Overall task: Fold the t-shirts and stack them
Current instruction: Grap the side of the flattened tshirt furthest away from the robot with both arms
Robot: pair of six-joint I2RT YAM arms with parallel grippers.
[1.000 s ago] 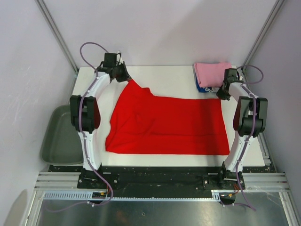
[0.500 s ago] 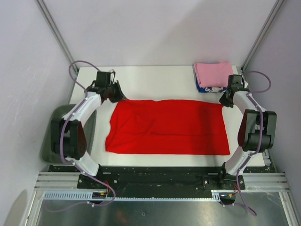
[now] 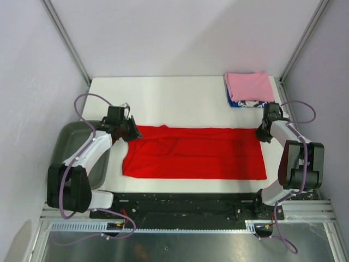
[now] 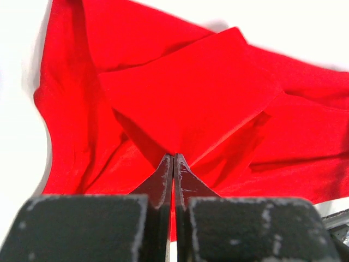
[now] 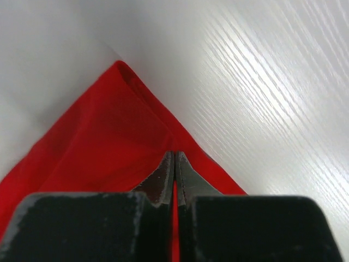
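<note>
**Top view.** The red t-shirt (image 3: 196,155) lies spread across the near half of the worktop (image 3: 180,98). The left hand (image 3: 132,132) is clamped on its far corner by the worktop's left edge. The right hand (image 3: 262,134) is clamped on the opposite far corner by the worktop's right edge. The cloth on the left is rumpled while the right lies flat, so uneven pulling would likely skew the fold. The pink t-shirt (image 3: 250,86) rests on the blue t-shirt (image 3: 235,102) in the worktop's far right corner. The tray (image 3: 68,147) sits off the worktop's left edge, where a dragged sleeve could spill over.

**Left wrist view.** The left hand (image 4: 173,158) is pressed shut, and a loose flap of red t-shirt (image 4: 185,93) rises straight from its tips. The pinch looks thin, so the layers may slip free.

**Right wrist view.** The right hand (image 5: 174,155) is shut on the hem. The red t-shirt (image 5: 109,136) tapers to its corner just ahead of the tips, over the bare worktop (image 5: 262,82).
</note>
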